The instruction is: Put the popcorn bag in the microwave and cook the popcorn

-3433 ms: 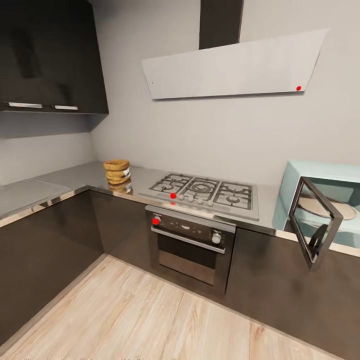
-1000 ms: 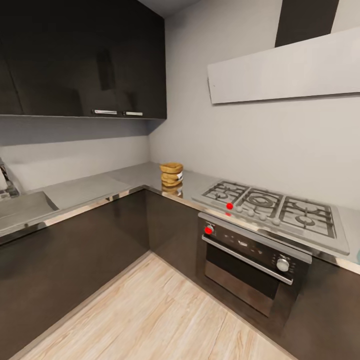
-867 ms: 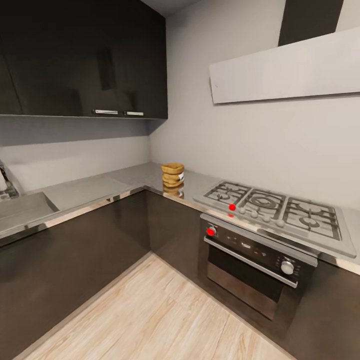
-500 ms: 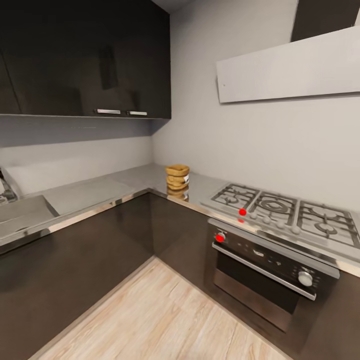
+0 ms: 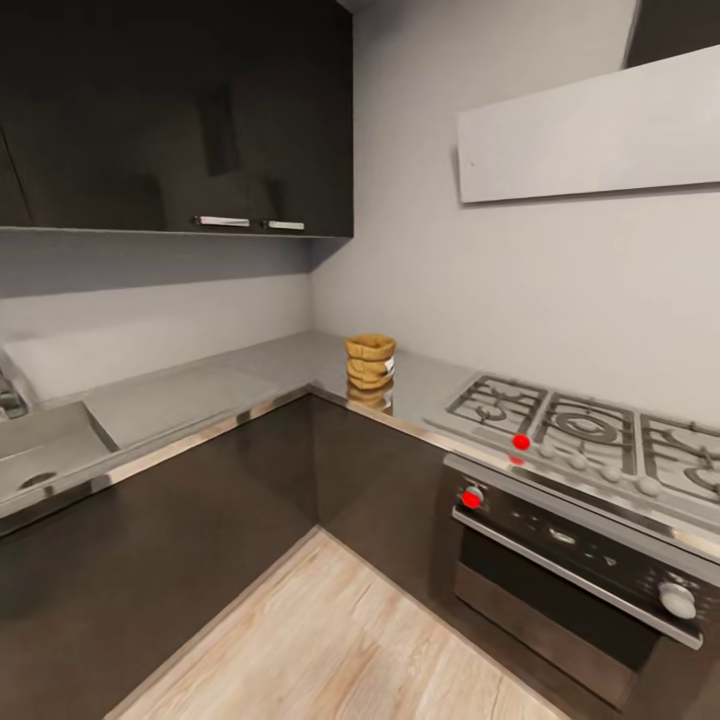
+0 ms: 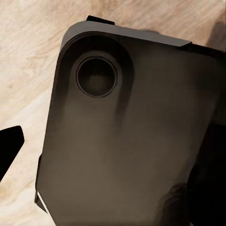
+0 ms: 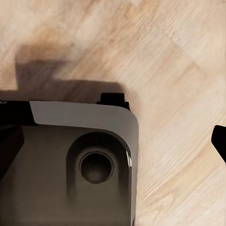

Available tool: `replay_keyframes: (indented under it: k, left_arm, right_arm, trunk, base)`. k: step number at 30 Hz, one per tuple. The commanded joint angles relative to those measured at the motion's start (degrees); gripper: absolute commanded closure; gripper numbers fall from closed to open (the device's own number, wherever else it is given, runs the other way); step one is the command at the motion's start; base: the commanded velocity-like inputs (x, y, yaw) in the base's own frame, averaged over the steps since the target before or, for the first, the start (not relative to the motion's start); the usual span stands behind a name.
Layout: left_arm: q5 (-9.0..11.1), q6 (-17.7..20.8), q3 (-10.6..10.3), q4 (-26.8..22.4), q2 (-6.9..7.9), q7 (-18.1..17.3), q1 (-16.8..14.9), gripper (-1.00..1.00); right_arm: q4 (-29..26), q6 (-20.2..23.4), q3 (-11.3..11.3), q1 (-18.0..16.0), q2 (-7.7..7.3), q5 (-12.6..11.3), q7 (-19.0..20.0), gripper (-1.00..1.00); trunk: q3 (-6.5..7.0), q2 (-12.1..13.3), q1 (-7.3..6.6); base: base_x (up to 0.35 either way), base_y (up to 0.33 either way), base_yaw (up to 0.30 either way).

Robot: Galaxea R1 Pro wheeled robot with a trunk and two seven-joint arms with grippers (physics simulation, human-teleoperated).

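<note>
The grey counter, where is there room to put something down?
Bare countertop runs from the sink to the corner, and between the popcorn bag and the gas hob. The hob is crowded with grates.

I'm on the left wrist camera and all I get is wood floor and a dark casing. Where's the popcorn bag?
Observer: In the head view, the popcorn bag stands upright on the countertop, near the inside corner.
Operator: What's next to it?
Observer: The gas hob lies further along the same counter run towards the right, apart from the bag, with the oven under it.
Operator: Is the right wrist camera any more use?
Observer: It looks down at light wood floor and a corner of a dark grey casing.
</note>
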Motion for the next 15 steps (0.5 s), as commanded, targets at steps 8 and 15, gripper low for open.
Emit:
replay_keyframes:
  k: [8, 15]
  left_arm:
    - [0.34, -0.10, -0.02, -0.05, -0.01, -0.02, 0.01, -1.00]
    - [0.34, -0.10, -0.07, -0.05, -0.01, -0.02, 0.01, -1.00]
  right_arm:
    - [0.19, -0.35, -0.48, -0.08, -0.02, 0.53, 0.12, -1.00]
    - [0.19, -0.42, -0.48, -0.08, 0.00, 0.53, 0.12, -1.00]
  trunk:
    - [-0.05, -0.03, 0.03]
    - [-0.05, -0.03, 0.03]
  base:
    - [0.279, 0.132, 0.000]
    - [0.292, 0.104, 0.000]
